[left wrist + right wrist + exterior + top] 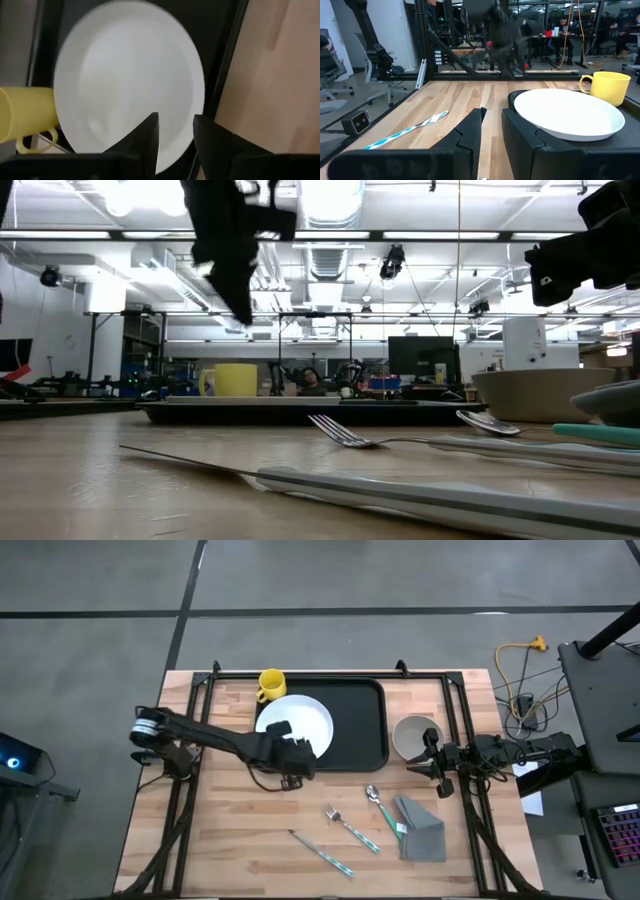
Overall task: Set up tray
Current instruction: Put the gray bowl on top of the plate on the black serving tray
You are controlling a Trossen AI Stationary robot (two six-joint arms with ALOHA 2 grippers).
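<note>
Both jaws stand narrowly parted, empty; left gripper [296, 752] hides part of tray [362, 725].

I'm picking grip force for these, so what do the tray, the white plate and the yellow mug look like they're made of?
The tray looks like black plastic with a matte finish: it shows no glare and has soft, rounded corners. The white plate looks like glazed ceramic or melamine, smooth with a faint sheen; the look leaves it open. The yellow mug is an even, opaque yellow, likely plastic or ceramic.
</note>
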